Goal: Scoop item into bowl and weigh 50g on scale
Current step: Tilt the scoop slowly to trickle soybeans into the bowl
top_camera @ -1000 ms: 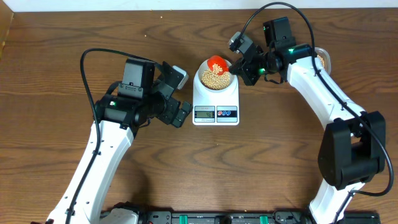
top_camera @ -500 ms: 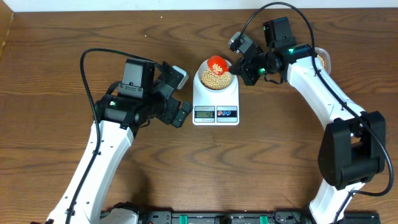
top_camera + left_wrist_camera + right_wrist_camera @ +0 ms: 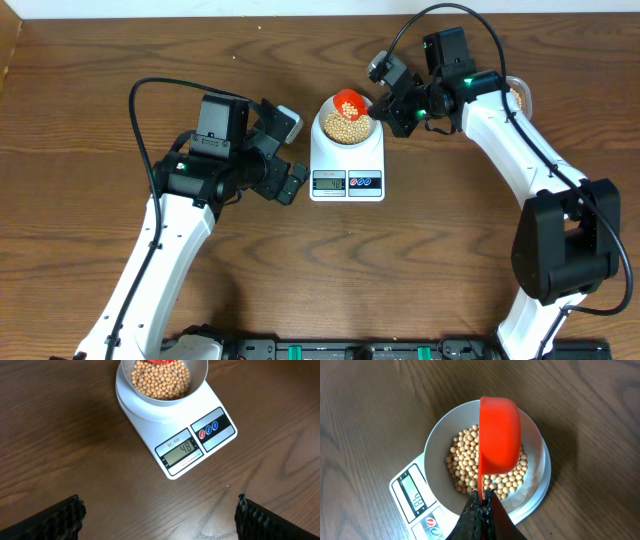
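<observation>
The pale bowl [image 3: 346, 126] sits on the white scale [image 3: 347, 170] and holds many tan beans [image 3: 470, 457]. The scale's display [image 3: 180, 449] reads 48. My right gripper [image 3: 482, 505] is shut on the thin handle of a red scoop [image 3: 499, 435], which is tilted on its side over the bowl; a few beans lie in it in the overhead view [image 3: 349, 103]. My left gripper [image 3: 157, 517] is open and empty, left of the scale [image 3: 288, 178], over bare table.
A clear tub [image 3: 519, 95] with beans shows partly behind the right arm at the back right. The dark wooden table [image 3: 420, 250] lies all round the scale.
</observation>
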Robot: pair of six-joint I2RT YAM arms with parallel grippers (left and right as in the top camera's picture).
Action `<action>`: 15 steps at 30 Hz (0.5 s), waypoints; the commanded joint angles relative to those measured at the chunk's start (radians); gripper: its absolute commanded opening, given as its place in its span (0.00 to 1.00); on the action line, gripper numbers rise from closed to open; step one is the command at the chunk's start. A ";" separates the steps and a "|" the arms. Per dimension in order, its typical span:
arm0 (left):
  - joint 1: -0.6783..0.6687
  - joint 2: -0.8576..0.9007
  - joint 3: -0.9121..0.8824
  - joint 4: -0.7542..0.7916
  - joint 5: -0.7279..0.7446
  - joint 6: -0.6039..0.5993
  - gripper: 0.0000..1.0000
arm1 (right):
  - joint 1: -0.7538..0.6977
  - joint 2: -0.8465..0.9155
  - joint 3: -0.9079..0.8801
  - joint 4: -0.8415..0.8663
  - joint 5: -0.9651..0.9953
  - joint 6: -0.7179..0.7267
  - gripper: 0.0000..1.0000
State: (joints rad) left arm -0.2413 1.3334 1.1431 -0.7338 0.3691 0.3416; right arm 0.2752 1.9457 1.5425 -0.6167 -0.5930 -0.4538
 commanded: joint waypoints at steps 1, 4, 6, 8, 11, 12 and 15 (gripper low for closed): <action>0.003 0.007 0.013 -0.003 0.012 0.017 0.98 | 0.003 -0.037 0.014 0.000 -0.003 -0.035 0.01; 0.003 0.007 0.013 -0.003 0.012 0.016 0.98 | 0.003 -0.037 0.014 0.000 -0.004 -0.050 0.01; 0.003 0.007 0.013 -0.003 0.012 0.016 0.98 | 0.003 -0.037 0.014 0.000 -0.004 -0.058 0.01; 0.003 0.007 0.013 -0.003 0.012 0.016 0.98 | 0.003 -0.037 0.014 0.001 -0.004 -0.061 0.01; 0.003 0.007 0.013 -0.003 0.012 0.016 0.98 | 0.003 -0.037 0.014 0.001 -0.004 -0.077 0.01; 0.003 0.007 0.013 -0.003 0.012 0.016 0.98 | 0.003 -0.037 0.014 0.001 -0.004 -0.080 0.01; 0.003 0.007 0.013 -0.003 0.012 0.017 0.98 | 0.003 -0.037 0.014 0.004 -0.004 -0.087 0.01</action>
State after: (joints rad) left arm -0.2413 1.3334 1.1435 -0.7338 0.3691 0.3416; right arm 0.2752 1.9457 1.5425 -0.6155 -0.5900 -0.5079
